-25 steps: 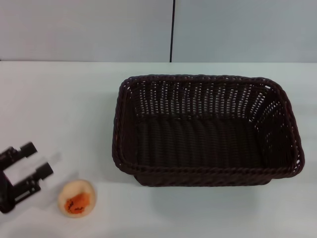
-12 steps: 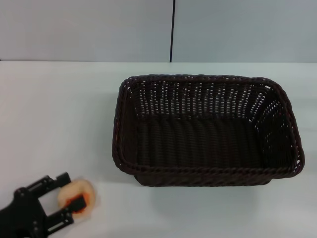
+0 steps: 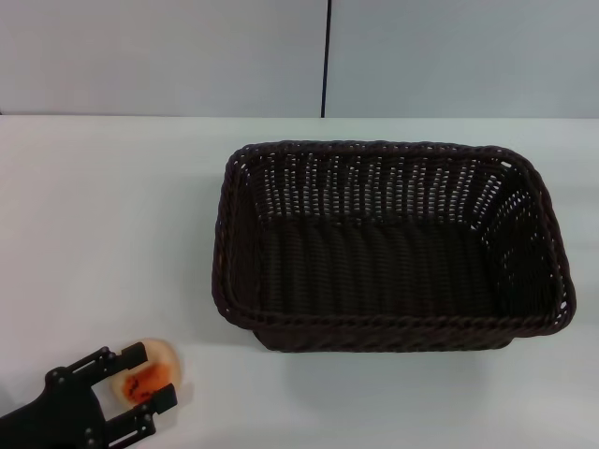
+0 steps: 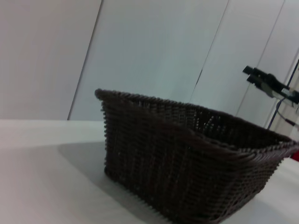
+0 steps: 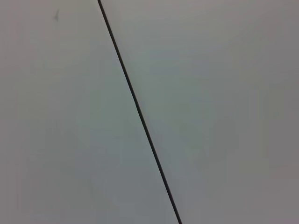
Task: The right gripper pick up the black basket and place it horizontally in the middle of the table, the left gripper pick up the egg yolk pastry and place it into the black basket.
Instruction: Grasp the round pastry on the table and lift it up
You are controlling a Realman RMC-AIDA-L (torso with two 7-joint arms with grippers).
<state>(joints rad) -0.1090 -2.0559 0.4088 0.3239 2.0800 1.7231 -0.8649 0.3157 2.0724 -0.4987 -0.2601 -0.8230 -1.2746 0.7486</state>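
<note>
Basket (image 3: 388, 248) on the table (image 3: 103, 215), lying lengthwise across it, right of centre and toward the far edge, nothing inside. Pastry (image 3: 150, 374) on the tabletop at the near left, well apart from the basket and off its near-left corner, between the two fingers of the left gripper (image 3: 138, 385), which reaches in from the near-left corner. Right gripper (image 4: 271, 85) seen only from the left wrist, raised beyond the basket's far end, clear of the rim.
</note>
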